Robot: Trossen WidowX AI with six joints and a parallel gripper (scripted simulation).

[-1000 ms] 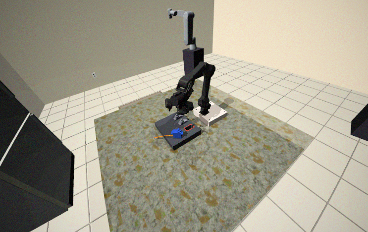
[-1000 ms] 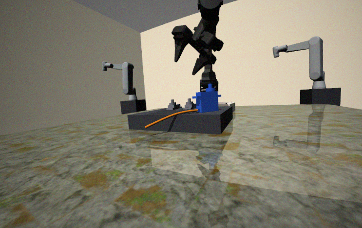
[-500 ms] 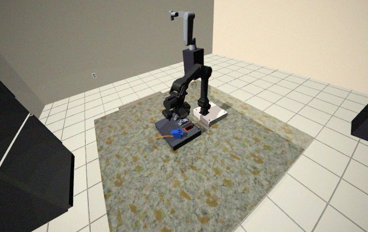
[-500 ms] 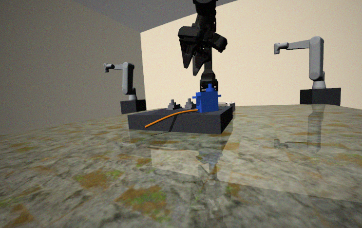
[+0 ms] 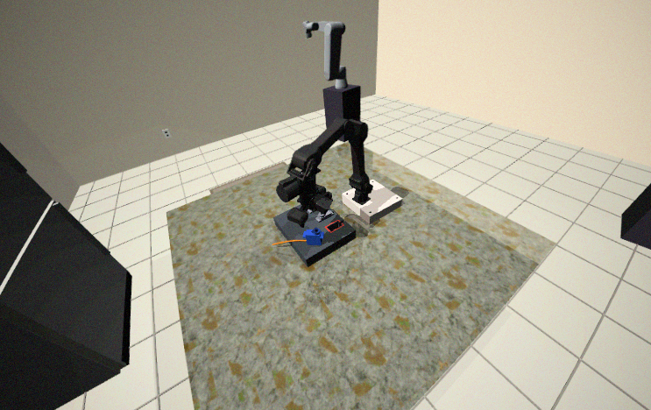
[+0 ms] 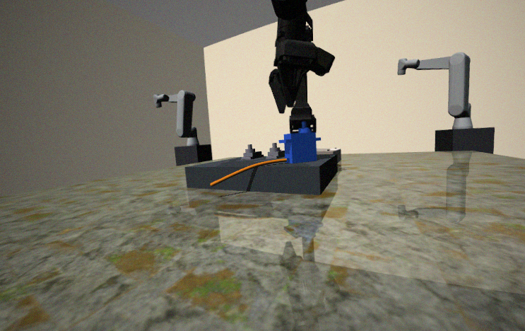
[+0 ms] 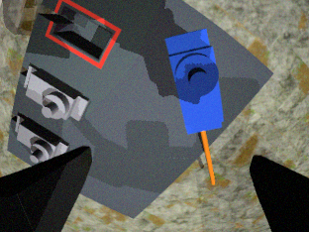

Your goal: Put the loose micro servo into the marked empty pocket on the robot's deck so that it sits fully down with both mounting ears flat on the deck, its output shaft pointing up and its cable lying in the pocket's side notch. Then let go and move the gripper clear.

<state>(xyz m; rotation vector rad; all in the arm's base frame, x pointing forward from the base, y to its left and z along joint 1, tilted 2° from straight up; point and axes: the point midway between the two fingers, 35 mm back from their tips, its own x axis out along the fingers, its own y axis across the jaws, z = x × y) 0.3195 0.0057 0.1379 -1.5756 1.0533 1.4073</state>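
The loose blue micro servo (image 5: 313, 237) (image 6: 302, 148) (image 7: 205, 115) stands upright on top of the dark deck (image 5: 321, 253) (image 6: 215, 177) (image 7: 111, 89), near one edge, with its output shaft up. Its orange cable (image 5: 286, 242) (image 6: 247, 167) (image 7: 209, 163) runs out past the deck edge. The red outline (image 5: 336, 229) (image 7: 74, 52) marks the empty pocket, which lies apart from the servo. My gripper (image 5: 311, 215) (image 6: 286, 109) (image 7: 172, 160) is open and empty above the deck, pointing down. The servo stands outside the fingers, beyond their tips in the wrist view.
Two grey servos (image 6: 249, 152) (image 6: 273, 151) (image 7: 53, 103) (image 7: 40, 148) stand up from the deck beside the pocket, close to the left finger in the wrist view. The arm's pale base plate (image 5: 388, 206) is just behind the deck. The deck rests on a mottled surface (image 5: 368, 306).
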